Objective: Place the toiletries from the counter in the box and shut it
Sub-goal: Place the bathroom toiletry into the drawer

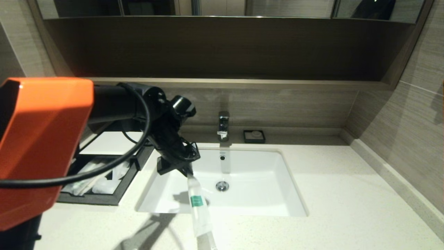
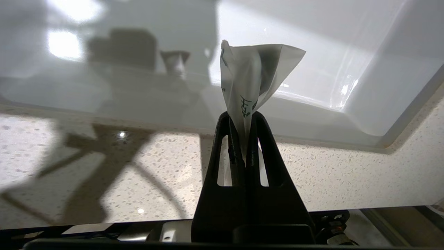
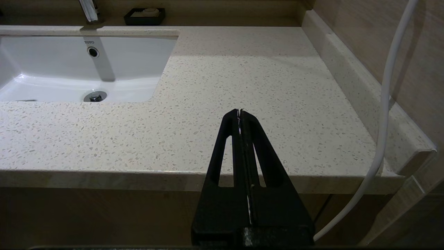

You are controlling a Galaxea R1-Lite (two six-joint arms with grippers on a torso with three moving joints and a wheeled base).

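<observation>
My left gripper (image 1: 187, 172) is shut on the top end of a wrapped toiletry stick (image 1: 198, 208) with a green label band. The stick hangs down over the front left of the sink (image 1: 249, 163). In the left wrist view the wrapper end (image 2: 249, 80) is pinched between the fingers (image 2: 242, 139). The black box (image 1: 104, 198) lies at the left of the counter (image 1: 347, 208) with its drawer pulled out. Other wrapped toiletries (image 1: 100, 180) lie in the drawer. My right gripper (image 3: 240, 111) is shut and empty, parked off the counter's front right edge.
A chrome tap (image 1: 223, 125) and a small black soap dish (image 1: 254, 136) stand behind the sink. A brown shelf (image 1: 225, 82) runs along the wall above. A raised stone kerb (image 1: 392, 173) borders the counter on the right. A white cable (image 3: 385, 104) hangs beside the right gripper.
</observation>
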